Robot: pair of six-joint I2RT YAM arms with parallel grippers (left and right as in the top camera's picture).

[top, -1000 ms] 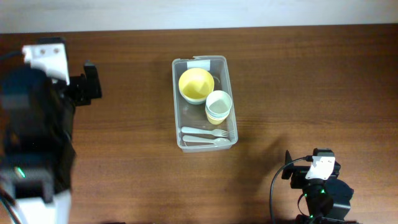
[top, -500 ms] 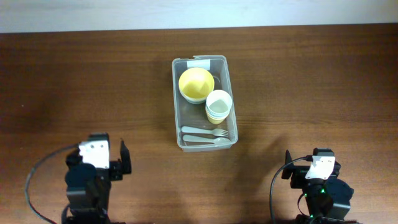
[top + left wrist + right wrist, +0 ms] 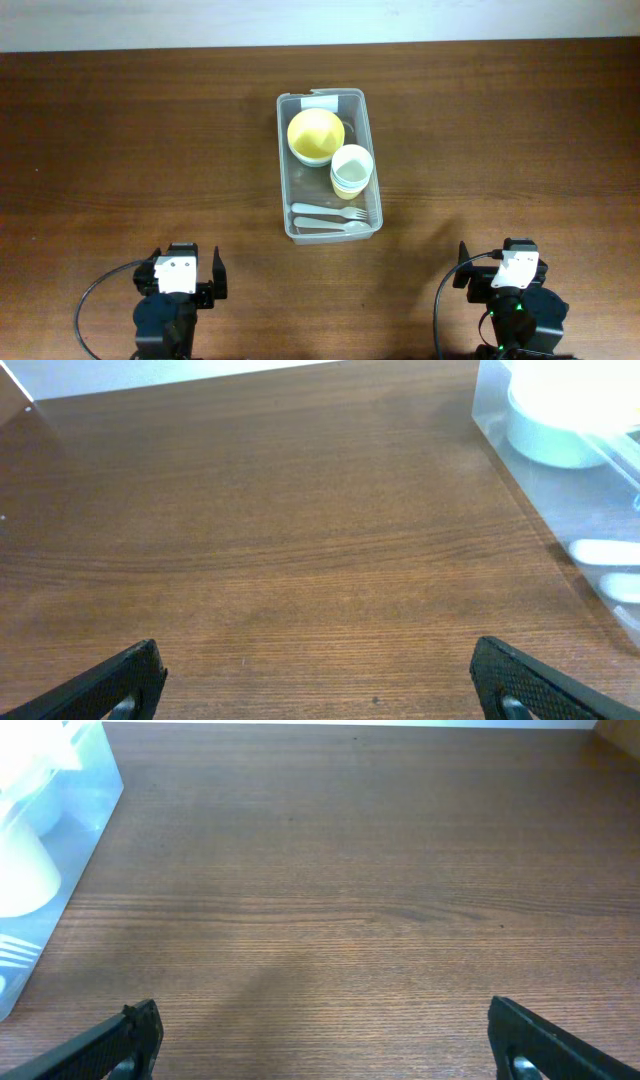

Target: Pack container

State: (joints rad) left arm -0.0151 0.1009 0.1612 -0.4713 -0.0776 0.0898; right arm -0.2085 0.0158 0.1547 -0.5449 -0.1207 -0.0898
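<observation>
The clear container stands at the table's middle, white label at its far end. It holds a yellow bowl, a pale green cup and a white fork and spoon. My left gripper is open and empty at the front left, well away from the container; its wrist view shows the container's corner at the right. My right gripper is open and empty at the front right; its wrist view shows the container at the left.
The wooden table stretches to both sides of the container. A pale wall strip runs along the far edge. Black cables loop from both arm bases at the front edge.
My left arm has come down from high over the left of the table to its base at the front left. The right arm and the container's contents have not moved.
</observation>
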